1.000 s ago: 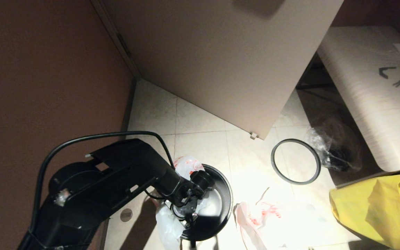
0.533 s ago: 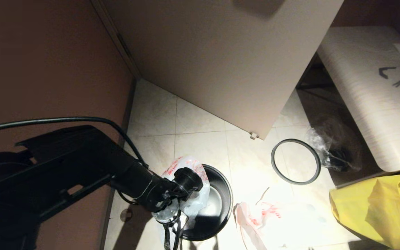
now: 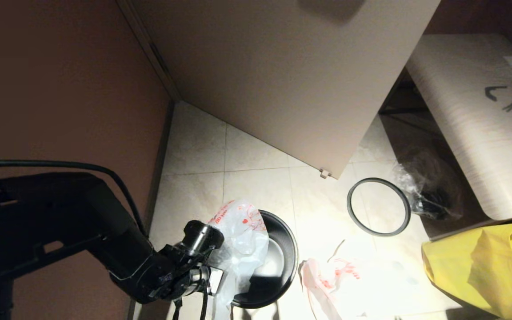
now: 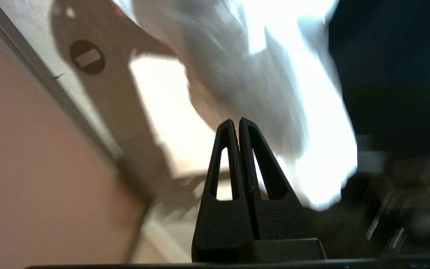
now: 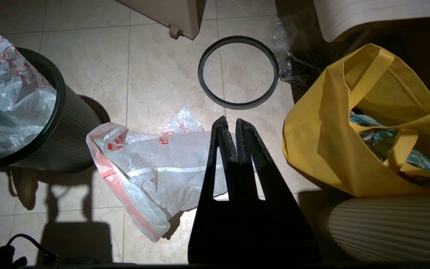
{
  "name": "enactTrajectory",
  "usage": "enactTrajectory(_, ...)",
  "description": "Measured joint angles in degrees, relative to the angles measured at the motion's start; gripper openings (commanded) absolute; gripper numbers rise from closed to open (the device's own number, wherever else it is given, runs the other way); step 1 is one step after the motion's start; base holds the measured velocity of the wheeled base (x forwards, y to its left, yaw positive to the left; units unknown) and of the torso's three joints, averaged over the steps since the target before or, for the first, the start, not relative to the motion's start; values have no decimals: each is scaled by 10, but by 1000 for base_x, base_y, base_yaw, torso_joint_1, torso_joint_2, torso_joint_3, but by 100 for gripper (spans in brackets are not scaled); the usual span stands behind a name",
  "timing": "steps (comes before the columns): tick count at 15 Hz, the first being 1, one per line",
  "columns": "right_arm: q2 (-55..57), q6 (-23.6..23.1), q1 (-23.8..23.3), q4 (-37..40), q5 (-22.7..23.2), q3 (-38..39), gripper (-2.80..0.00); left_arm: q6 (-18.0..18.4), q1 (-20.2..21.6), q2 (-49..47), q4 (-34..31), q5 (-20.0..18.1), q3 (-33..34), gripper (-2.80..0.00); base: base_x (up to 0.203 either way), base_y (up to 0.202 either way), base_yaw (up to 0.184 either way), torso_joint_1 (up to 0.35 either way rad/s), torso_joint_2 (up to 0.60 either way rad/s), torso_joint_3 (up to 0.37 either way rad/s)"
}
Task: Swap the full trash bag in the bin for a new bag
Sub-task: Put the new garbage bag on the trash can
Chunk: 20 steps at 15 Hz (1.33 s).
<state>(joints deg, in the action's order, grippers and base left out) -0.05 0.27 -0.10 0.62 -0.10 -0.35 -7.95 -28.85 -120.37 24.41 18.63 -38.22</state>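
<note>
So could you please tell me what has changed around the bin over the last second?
The left gripper drew back from over the bin to its wall side and shut; whether it pinches the white bag draped over the rim is unclear. The grey ring, floor bag and yellow tote stayed put.

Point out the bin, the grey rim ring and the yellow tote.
bin [image 5: 69, 127], right wrist view, ribbed black side wall.
grey rim ring [image 3: 354, 218], head view, lower-left arc lying on the tiles.
yellow tote [image 5: 312, 142], right wrist view, outer fabric side.
</note>
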Motion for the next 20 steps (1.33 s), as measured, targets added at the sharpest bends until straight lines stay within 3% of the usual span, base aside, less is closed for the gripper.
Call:
enactTrajectory(2,0,0,0,0,0,0,-280,-33,22,-15,85,0,22,-280,0,0,0,0,0,0)
enactTrajectory(3,0,0,0,0,0,0,-280,-39,29,-18,117,-1,40,0,0,0,0,0,0,0)
enactTrajectory(7,0,0,0,0,0,0,-280,-56,32,-21,229,-1,107,0,0,0,0,0,0,0)
enactTrajectory(12,0,0,0,0,0,0,-280,-41,36,-84,342,2,95,0,0,0,0,0,0,0)
enactTrajectory(13,0,0,0,0,0,0,-280,-40,40,-94,344,2,84,-44,0,0,0,0,0,0)
enactTrajectory(14,0,0,0,0,0,0,-280,-41,44,-101,345,2,75,-280,0,0,0,0,0,0)
enactTrajectory(20,0,0,0,0,0,0,-280,-39,46,-100,363,4,71,-280,0,0,0,0,0,0)
